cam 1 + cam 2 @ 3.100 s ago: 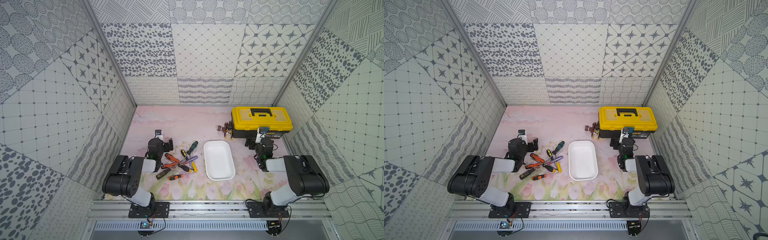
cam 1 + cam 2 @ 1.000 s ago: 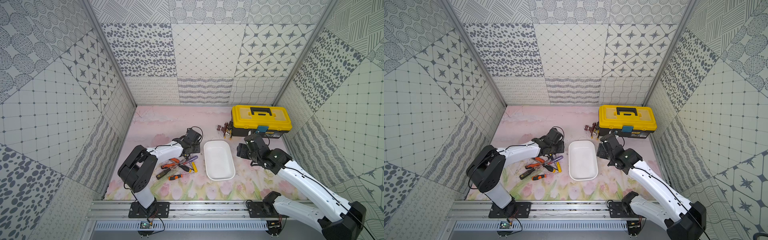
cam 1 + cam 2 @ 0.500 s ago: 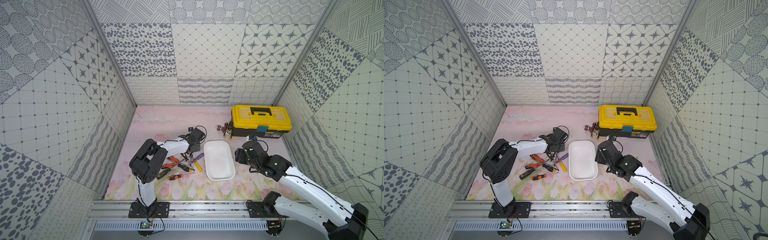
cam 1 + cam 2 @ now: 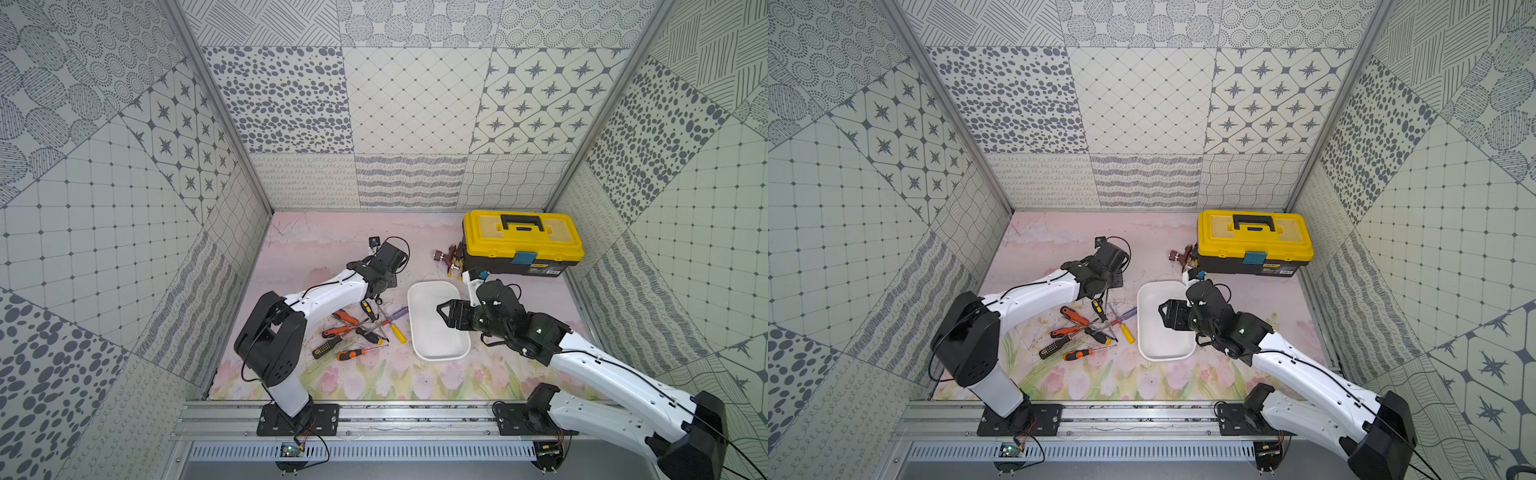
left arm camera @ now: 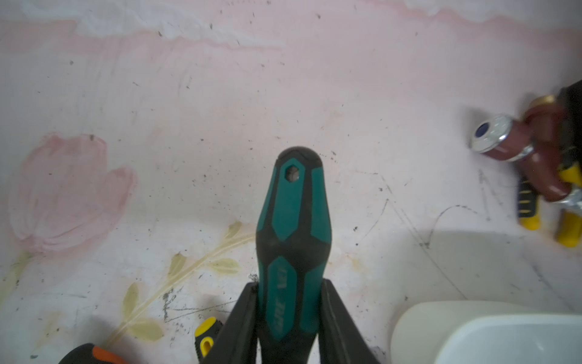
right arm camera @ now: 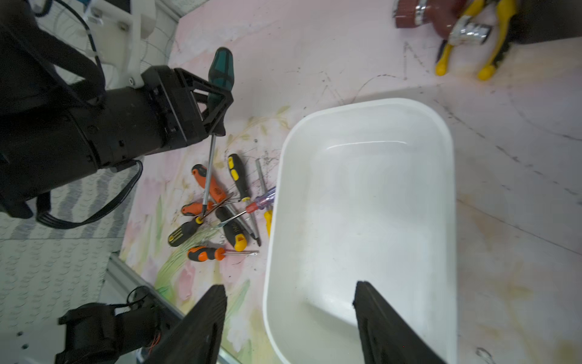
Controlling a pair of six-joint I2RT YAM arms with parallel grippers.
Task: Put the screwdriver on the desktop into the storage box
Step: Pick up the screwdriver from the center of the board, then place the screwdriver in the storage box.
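My left gripper (image 5: 291, 299) is shut on the green-and-black handle of a screwdriver (image 5: 293, 239) over the pink tulip desktop (image 5: 189, 126). In the right wrist view the same gripper (image 6: 217, 104) holds that handle, and the shaft (image 6: 208, 176) slants down into a pile of several screwdrivers (image 6: 226, 205). The white storage box (image 4: 436, 345) lies to the right of the pile (image 4: 361, 328), with nothing in it. My right gripper (image 6: 288, 285) hangs open over the box. Both top views show it above the box (image 4: 1163, 345).
A yellow-lidded black toolbox (image 4: 521, 241) stands at the back right. Yellow-handled pliers and a maroon tool (image 4: 446, 257) lie against its left end, also seen as the maroon tool (image 5: 535, 148) in the left wrist view. Patterned walls close in three sides.
My left gripper has shut on the green screwdriver's handle at the pile's far end. My right gripper has swung left from beside the toolbox to over the storage box.
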